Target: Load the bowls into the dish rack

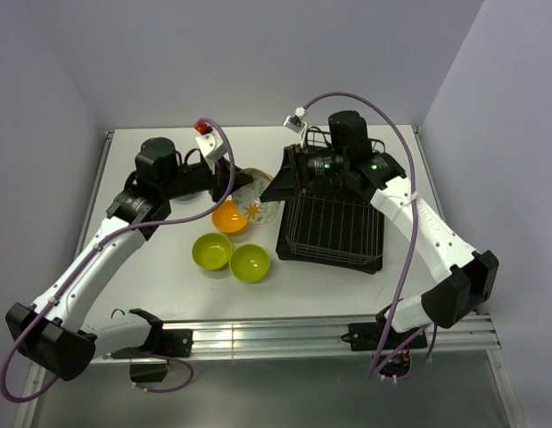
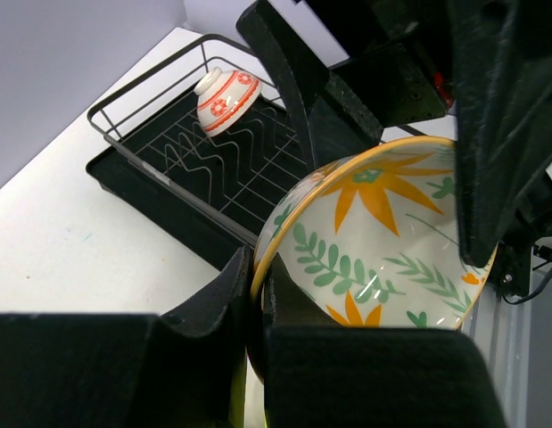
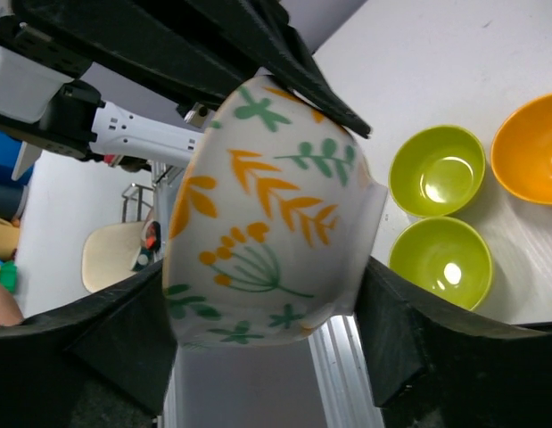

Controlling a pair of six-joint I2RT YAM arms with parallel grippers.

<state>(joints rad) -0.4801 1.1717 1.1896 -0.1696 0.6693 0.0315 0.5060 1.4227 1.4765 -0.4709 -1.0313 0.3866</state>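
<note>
Right wrist: glossy floral bowl [image 3: 267, 214]; left claw [image 2: 258, 299] pinches rim, right claw [image 3: 267, 272] unclear.

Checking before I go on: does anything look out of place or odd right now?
One thing: the left gripper appears clamped on the flowered bowl and the right gripper is still closing on it, beside the dish rack. That is fine for a handover, but the left has not released. The orange bowl and green bowls sit upright on the table.

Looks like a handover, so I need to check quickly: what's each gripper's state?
Left gripper: shut on the floral bowl, at its rim.
Right gripper: still closing on the same floral bowl.
</note>
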